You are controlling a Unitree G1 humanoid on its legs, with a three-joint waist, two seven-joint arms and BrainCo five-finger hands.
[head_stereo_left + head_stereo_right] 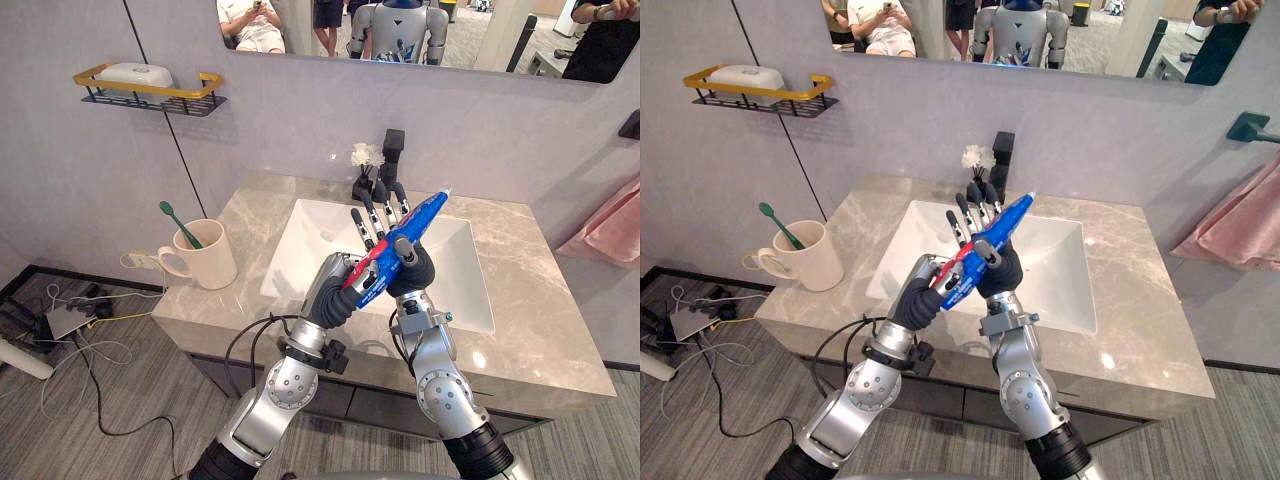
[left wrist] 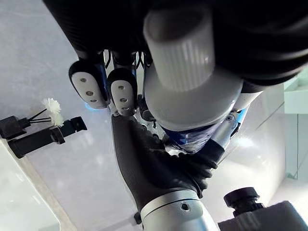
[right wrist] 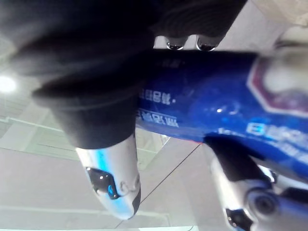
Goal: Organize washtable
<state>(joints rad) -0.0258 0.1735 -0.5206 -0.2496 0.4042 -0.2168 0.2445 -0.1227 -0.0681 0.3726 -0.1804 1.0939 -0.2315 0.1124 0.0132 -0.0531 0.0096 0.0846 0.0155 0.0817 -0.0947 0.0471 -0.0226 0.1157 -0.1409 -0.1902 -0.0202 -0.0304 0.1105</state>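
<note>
Toothpaste tube is up in the air over the sink, not on the counter, and you've got both hands on it. Tube runs diagonally: cap end low towards the robot, flat crimped end high, pointing at the back wall on the right.

Left hand is curled round the lower cap end. In the left wrist view you can see the white ribbed cap right up against the camera.

Right hand sits at mid-tube: fingers straight and pointing up behind the tube, thumb folded over the front of it, so the tube is pinched between the two. Right wrist view shows the blue body of the tube lying across that hand.

Rest of what you see:
- cream mug on the counter's left side, green toothbrush standing in it
- black faucet behind the sink, small vase of white flowers just beside it
- wall shelf upper left with a white soap box on it
- pink towel hanging at the far right
</note>
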